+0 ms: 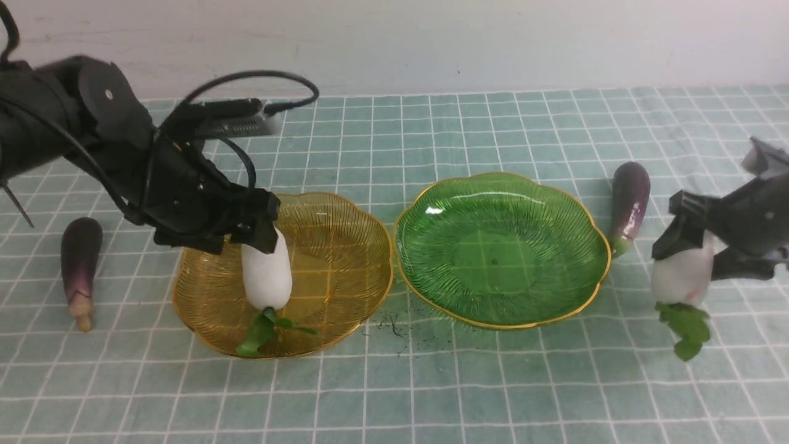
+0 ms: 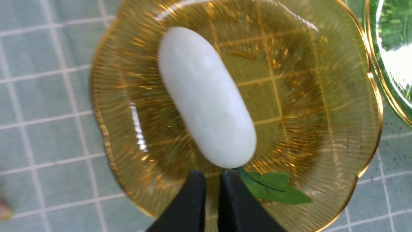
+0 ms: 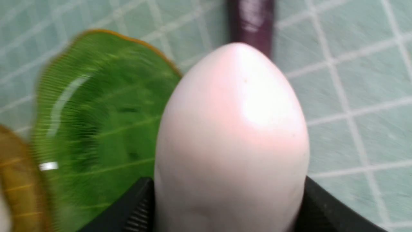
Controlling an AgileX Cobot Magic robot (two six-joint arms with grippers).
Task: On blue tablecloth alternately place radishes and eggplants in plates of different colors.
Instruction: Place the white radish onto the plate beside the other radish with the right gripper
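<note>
While the left gripper (image 1: 259, 237) is seen with fingers almost together and empty, one radish (image 1: 266, 271) is laid in the amber plate (image 1: 345, 246) just beyond its tips. The right gripper (image 1: 695, 258) is clamped on the second radish (image 1: 678, 282), leaves hanging below. The green plate (image 1: 502, 250) and an eggplant (image 1: 630, 203) are seen near it.

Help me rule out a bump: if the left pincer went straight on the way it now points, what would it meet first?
Probably the white radish lying in the amber plate. The left pincer aims at it, though the gap between them is unclear.
</note>
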